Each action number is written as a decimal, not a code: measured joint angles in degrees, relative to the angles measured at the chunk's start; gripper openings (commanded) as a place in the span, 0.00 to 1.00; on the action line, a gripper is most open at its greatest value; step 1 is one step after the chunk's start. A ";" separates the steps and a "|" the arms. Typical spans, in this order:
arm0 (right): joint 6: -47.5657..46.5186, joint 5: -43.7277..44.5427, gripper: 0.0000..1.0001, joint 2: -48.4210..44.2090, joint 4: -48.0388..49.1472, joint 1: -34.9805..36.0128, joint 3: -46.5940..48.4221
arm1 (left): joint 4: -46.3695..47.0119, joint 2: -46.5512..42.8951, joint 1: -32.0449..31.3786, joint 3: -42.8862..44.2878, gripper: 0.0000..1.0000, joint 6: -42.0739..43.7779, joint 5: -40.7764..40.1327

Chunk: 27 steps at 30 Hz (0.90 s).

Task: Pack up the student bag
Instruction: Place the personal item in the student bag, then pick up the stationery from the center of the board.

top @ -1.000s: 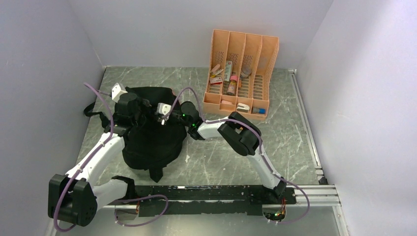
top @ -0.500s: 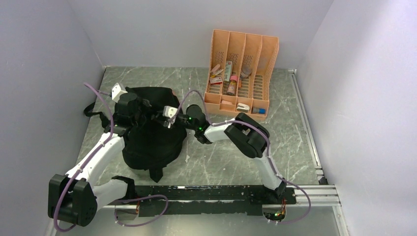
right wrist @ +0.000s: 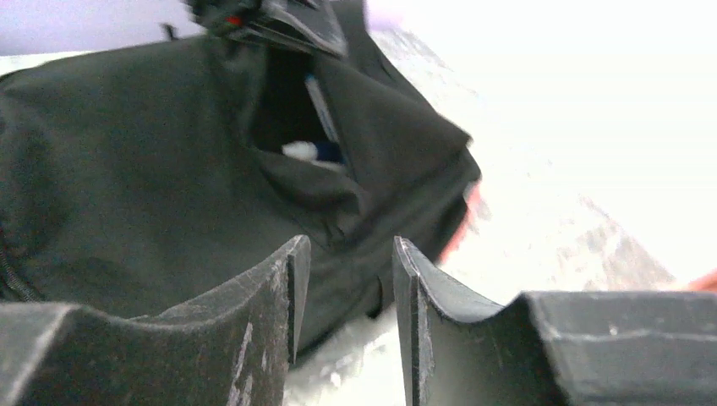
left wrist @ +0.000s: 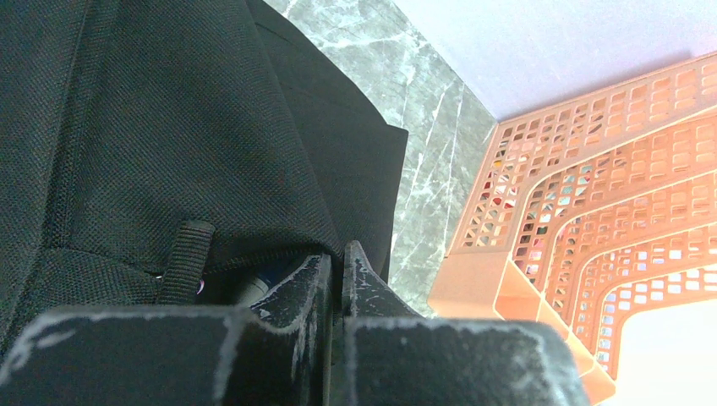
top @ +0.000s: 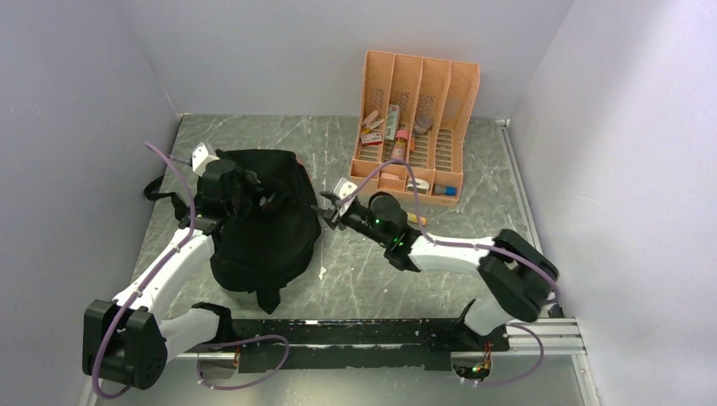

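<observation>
The student bag, a black backpack, lies left of centre on the marble table. My left gripper rests on the bag's top and is shut on the fabric edge of its opening. In the left wrist view the left gripper pinches that black edge. My right gripper hovers just off the bag's right side, open and empty. In the right wrist view the right gripper faces the bag. The bag's held-up opening shows a white and blue item inside.
An orange slotted desk organizer stands at the back right with several small items in its front bins. It also fills the right of the left wrist view as the organizer. A bag strap trails left. Walls close in on three sides.
My right gripper has pulled back rightward from over the bag's opening to beside the bag, with its jaws spread wider. Its elbow swung far right. The left arm has not moved.
</observation>
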 measured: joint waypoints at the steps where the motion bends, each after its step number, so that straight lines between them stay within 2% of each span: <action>1: 1.33 2.75 0.45 -2.36 -4.00 -0.04 -0.04 | 0.02 0.00 0.00 0.00 0.05 0.00 0.00; 4: 4.70 9.51 0.46 -6.05 -17.90 -0.74 3.96 | 0.00 0.00 0.00 0.00 0.05 0.00 0.00; 5: 5.31 11.96 0.49 -6.38 -23.39 -1.18 6.27 | 0.00 0.00 0.00 0.00 0.05 0.00 0.00; 7: 5.77 14.88 0.62 -6.91 -30.80 -1.84 8.61 | 0.00 0.00 0.00 0.00 0.05 0.00 0.00; 9: 5.60 17.05 0.65 -7.69 -38.49 -2.78 9.57 | 0.02 0.00 0.00 0.00 0.05 0.00 0.00; 13: 3.45 16.31 0.66 -8.79 -51.98 -5.09 10.73 | 0.00 0.00 0.00 0.00 0.05 0.00 0.00; 18: -0.24 13.88 0.62 -7.10 -63.17 -9.35 15.65 | 0.00 0.24 0.00 0.00 0.05 0.00 0.00; 23: -5.03 12.35 0.57 0.24 -72.06 -12.85 22.51 | 0.02 0.63 -0.02 0.00 0.05 0.00 0.04; 27: -7.69 11.37 0.54 6.03 -77.44 -14.86 24.52 | 0.02 1.07 -0.09 0.00 0.05 0.00 0.02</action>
